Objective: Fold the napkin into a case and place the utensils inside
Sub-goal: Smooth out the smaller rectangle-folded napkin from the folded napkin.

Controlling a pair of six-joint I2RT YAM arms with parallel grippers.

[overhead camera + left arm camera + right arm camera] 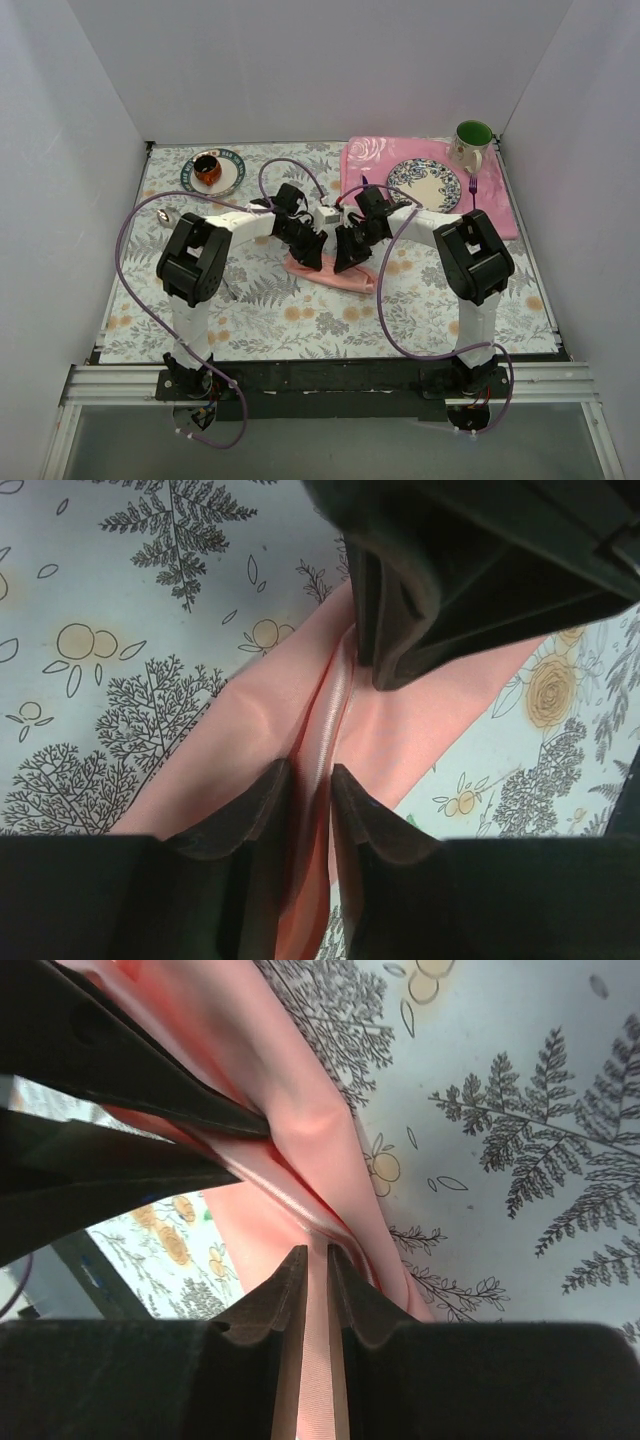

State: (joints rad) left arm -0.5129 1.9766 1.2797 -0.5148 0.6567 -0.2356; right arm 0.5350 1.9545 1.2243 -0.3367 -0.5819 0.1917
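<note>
Folding step. Left end effector [312, 780]: jaws narrowly parted astride a hem of the napkin [333, 276]; grip not determinable. The napkin lies as a narrow strip at the middle of the surface [270, 320]. Right end effector [310, 1260]: nearly closed, pinching a fold. The next move probably calls for laying that fold down flat and even.

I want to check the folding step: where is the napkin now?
In the top view the napkin lies folded at the middle of the table, just off the rose placemat's near left corner, under the left tool and right tool.
</note>
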